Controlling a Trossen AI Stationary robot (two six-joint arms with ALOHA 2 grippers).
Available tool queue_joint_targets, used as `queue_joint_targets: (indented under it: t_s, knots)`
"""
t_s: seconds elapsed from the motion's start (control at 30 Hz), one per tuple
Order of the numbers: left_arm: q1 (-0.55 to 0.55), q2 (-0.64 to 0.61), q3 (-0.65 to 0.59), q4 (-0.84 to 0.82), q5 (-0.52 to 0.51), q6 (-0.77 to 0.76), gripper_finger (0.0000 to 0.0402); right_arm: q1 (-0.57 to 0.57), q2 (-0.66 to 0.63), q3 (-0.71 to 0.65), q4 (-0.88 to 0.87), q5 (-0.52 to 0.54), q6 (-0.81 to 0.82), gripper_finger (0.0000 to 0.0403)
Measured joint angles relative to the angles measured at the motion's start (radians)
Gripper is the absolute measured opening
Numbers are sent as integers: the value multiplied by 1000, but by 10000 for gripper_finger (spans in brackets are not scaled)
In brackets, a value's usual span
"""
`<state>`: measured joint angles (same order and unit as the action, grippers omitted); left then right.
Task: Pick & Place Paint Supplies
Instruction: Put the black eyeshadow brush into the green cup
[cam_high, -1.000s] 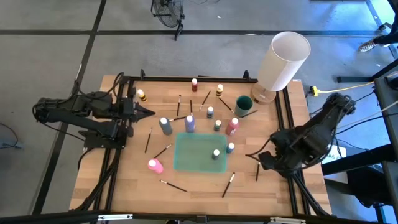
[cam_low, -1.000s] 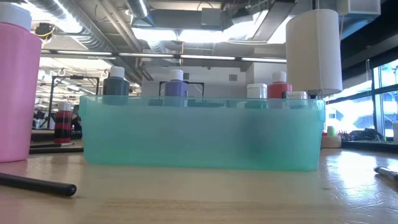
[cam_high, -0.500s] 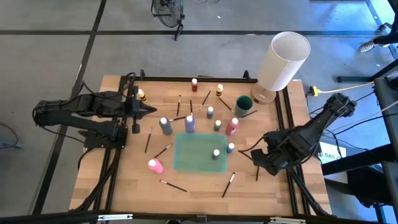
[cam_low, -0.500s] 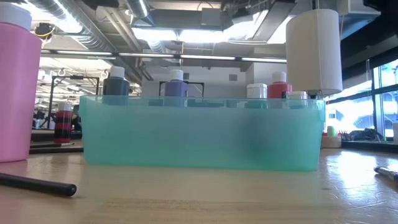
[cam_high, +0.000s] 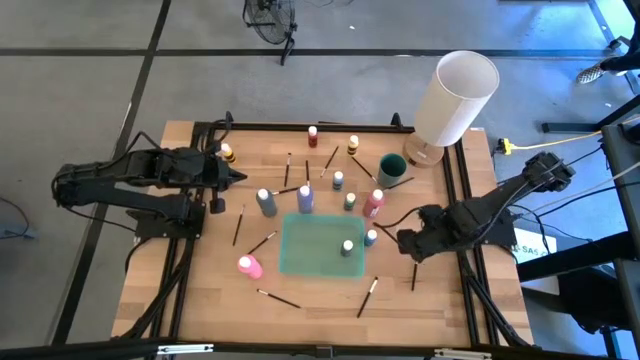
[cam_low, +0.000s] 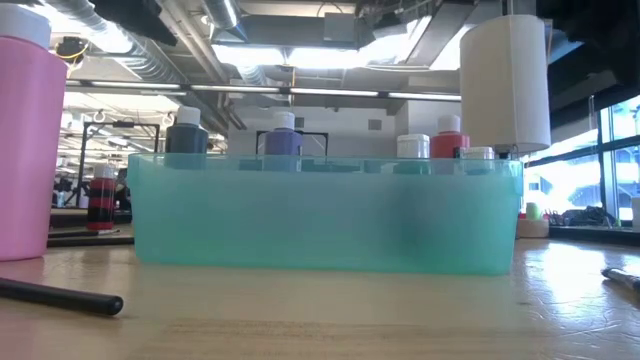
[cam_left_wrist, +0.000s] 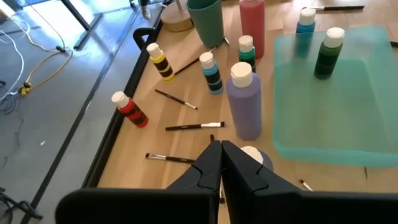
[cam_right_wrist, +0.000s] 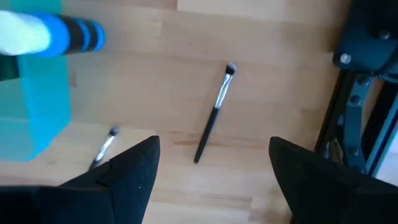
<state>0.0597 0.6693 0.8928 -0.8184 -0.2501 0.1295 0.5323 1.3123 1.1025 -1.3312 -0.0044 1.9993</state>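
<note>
Right hand (cam_high: 408, 241) now nearer the teal tray (cam_high: 300, 250).

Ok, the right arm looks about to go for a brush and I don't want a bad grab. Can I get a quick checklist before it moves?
1. Right gripper open: ok, fingers spread wide.
2. Target brush between the fingers' line: ok, it lies flat on bare wood ahead of them.
3. Brush free of neighbours: ok, the blue bottle and a second brush lie apart from it.
4. Teal tray has room: ok, only one green bottle inside.
5. Left gripper out of the way: ok, shut, at the table's far left.
6. Height above the brush: cannot tell.
</note>
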Motion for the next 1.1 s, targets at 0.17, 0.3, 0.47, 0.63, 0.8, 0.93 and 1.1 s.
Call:
queue_joint_targets:
  t_s: [0.17,0.3,0.47,0.63,0.8,0.93,1.1]
  knots:
    - [2,0,0,-28,5,23,2,-4,5,-100,90,9,-17,305]
    - [2,0,0,-25,6,44,3,-5,5,-128,117,43,-52,305]
    - [2,3,0,-15,7,59,7,-26,2,-129,53,36,-69,305]
    - [2,3,0,-16,8,58,2,-71,-7,-211,137,-54,-54,305]
    - [2,3,0,-16,8,58,7,-95,-7,-335,298,-78,-89,305]
    - [2,3,0,-16,9,58,5,-101,-9,-415,329,-112,-77,305]
    - [2,3,0,-16,8,58,2,-101,-9,-450,401,-65,-109,305]
